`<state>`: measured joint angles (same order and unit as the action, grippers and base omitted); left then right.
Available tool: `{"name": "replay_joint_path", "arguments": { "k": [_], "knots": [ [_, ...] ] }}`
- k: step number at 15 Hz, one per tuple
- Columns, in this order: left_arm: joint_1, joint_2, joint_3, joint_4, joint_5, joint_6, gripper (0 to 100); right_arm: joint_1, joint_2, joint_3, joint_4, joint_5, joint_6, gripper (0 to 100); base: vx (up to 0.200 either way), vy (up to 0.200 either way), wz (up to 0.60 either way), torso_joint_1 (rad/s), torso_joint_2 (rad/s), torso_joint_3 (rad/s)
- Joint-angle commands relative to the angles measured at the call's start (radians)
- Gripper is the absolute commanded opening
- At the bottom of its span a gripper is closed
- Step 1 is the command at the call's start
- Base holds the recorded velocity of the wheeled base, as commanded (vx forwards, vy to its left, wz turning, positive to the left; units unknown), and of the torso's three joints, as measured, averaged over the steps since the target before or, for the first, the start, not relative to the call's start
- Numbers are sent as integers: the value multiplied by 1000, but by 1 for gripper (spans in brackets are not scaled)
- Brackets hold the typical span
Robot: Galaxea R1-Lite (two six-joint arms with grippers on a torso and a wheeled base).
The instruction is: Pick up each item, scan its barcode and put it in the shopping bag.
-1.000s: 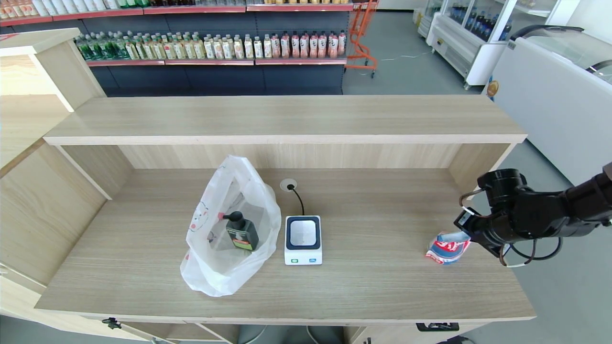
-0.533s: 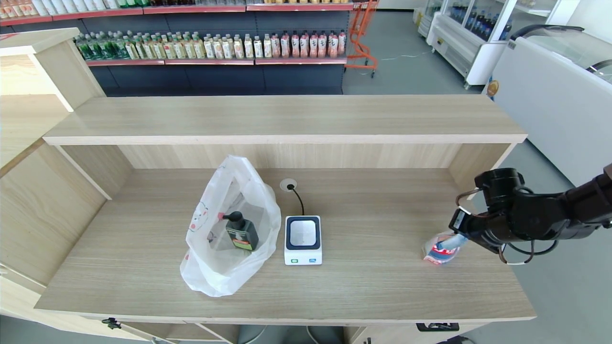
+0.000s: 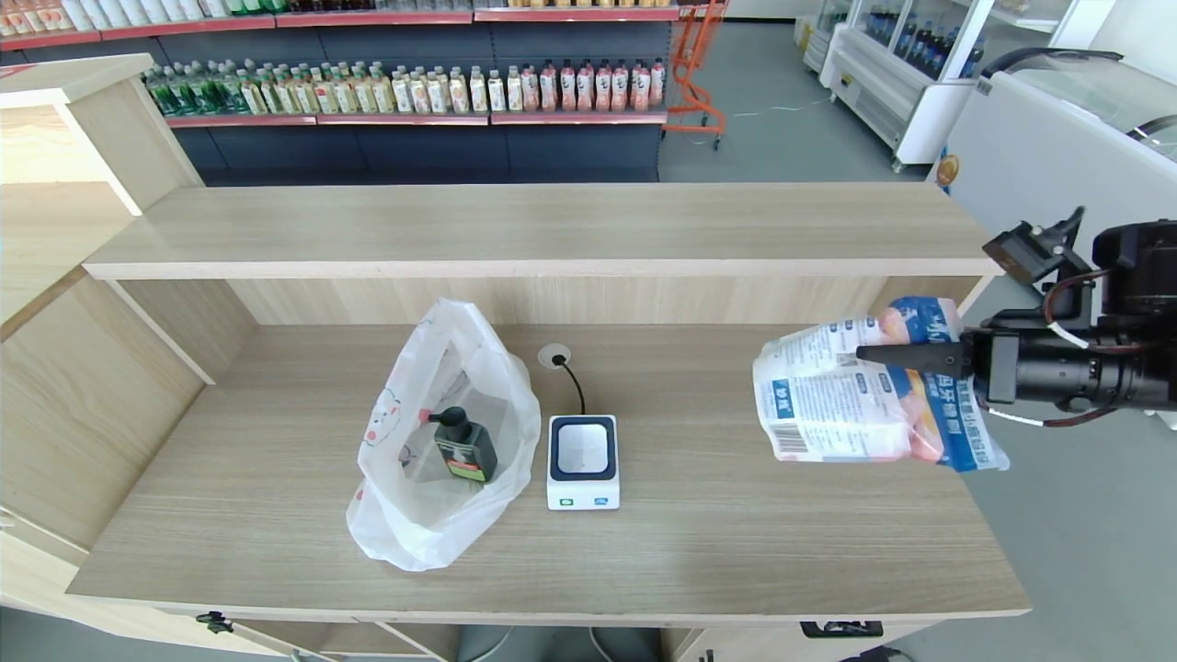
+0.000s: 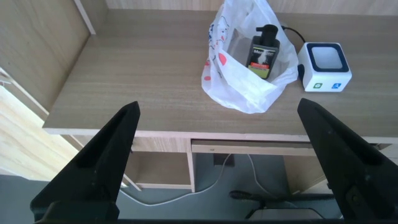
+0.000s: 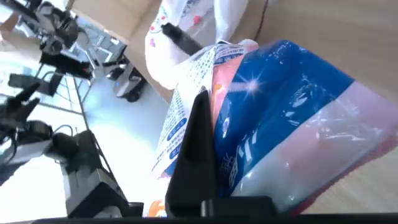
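The right arm extends level over the table's [image 3: 736, 542] right end, its gripper [image 3: 874, 354] clamped on a crinkled blue, white and pink packet [image 3: 828, 414].

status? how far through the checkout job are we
Done: the bottle stands in the bag. In hand: the right gripper holds the packet above the counter's right end, well away from the scanner. Left: scan the packet, then bag it.

Right pincer [image 3: 885, 364] aloft, clamped on packet [image 3: 828, 414]; left pincer [image 4: 219, 109] splayed wide.
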<state>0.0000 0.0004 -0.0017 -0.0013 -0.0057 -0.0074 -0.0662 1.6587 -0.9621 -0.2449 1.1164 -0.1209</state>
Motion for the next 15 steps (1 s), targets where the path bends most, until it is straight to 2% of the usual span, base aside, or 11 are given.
{"name": "replay_joint_path", "arguments": {
  "k": [1, 5, 7, 12, 15],
  "knots": [
    [0, 0, 0, 0, 0, 0, 100, 16, -106, 111, 6, 117, -175, 0, 0, 0, 0, 0, 0, 0],
    [0, 0, 0, 0, 0, 0, 100, 164, -178, 123, 53, 137, -181, 0, 0, 0, 0, 0, 0, 0],
    [0, 0, 0, 0, 0, 0, 100, 207, -197, 120, 75, 132, -135, 0, 0, 0, 0, 0, 0, 0],
    [0, 0, 0, 0, 0, 0, 100, 255, -181, 112, 79, 59, 69, 0, 0, 0, 0, 0, 0, 0],
    [0, 0, 0, 0, 0, 0, 100, 256, -148, 122, 85, 53, 79, 0, 0, 0, 0, 0, 0, 0]
  ]
}}
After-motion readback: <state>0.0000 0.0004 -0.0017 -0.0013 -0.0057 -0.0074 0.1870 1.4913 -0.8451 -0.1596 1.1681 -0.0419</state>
